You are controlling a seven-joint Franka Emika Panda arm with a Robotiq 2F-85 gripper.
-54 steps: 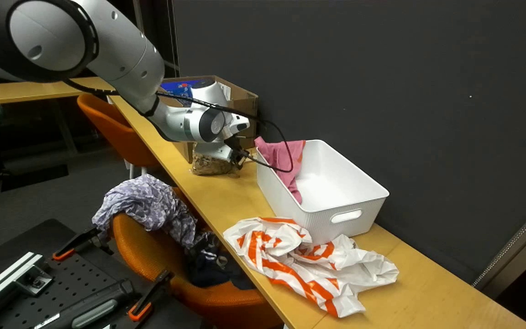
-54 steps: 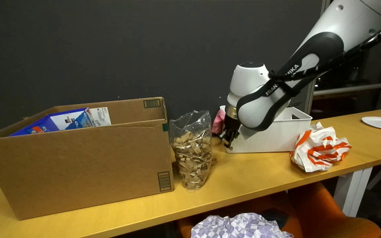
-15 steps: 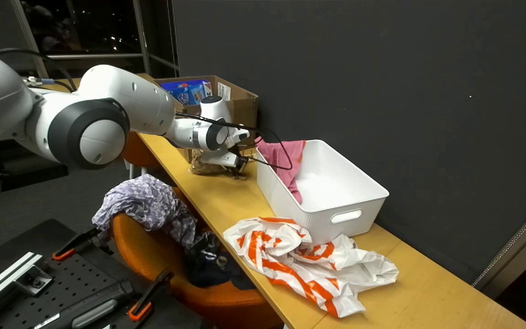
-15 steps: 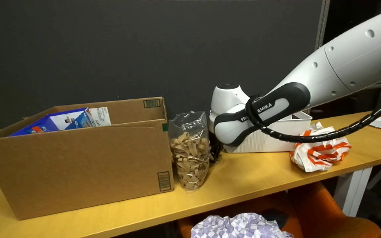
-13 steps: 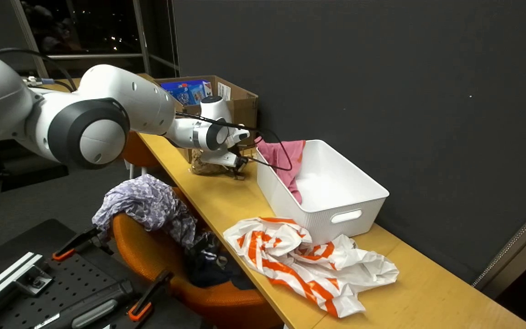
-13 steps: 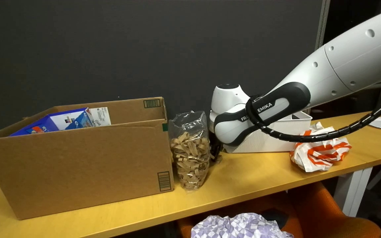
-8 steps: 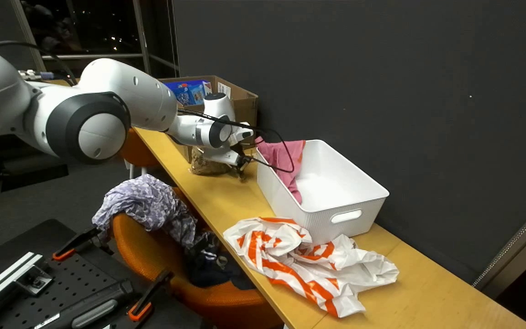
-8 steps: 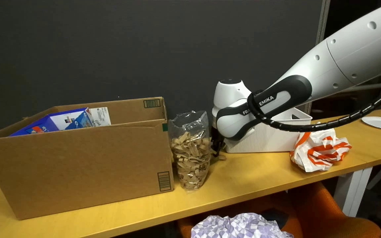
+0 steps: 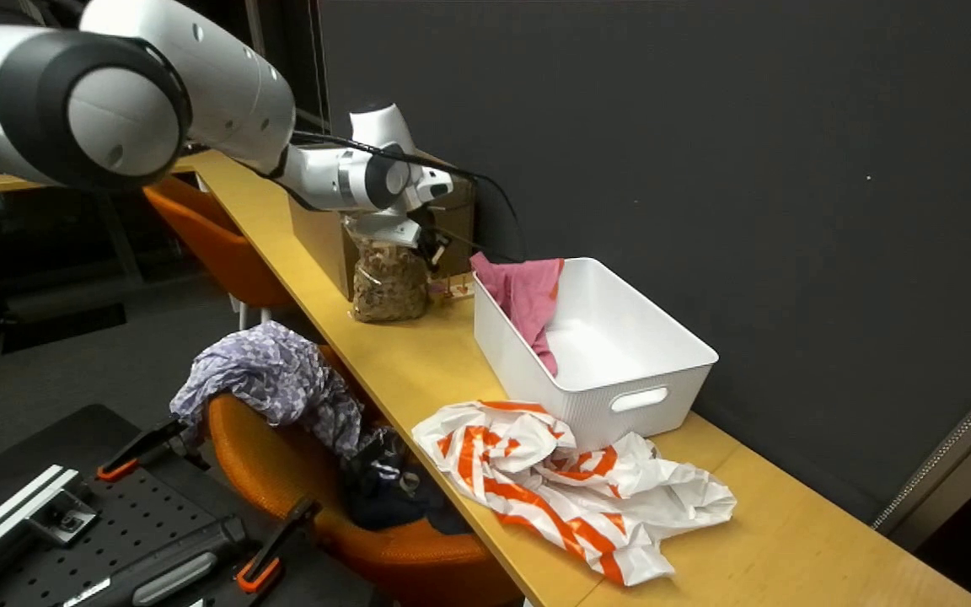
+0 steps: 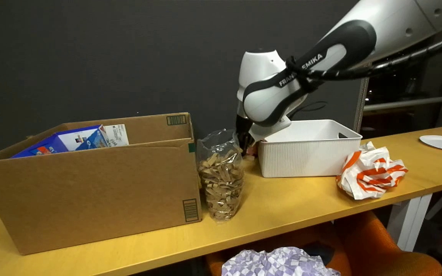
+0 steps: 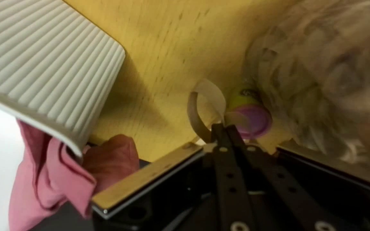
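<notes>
A curled strip (image 11: 215, 95), pale tan (browner on its inner side), bends into a loop. The end effector (image 11: 224, 126) is closed, pinching it above the table (image 10: 278, 195) toward the wall-side edge, between the clear bag (image 10: 223, 180) and the white bin (image 10: 309, 157).

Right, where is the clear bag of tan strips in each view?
In an exterior view: the clear bag of tan strips, a little left of centre.
In an exterior view: the bag, near the middle.
In the wrist view: the bag, blurred, on the right.
Shared landmark: the white ribbed bin, right of the bag in both exterior views, left in the wrist view.
</notes>
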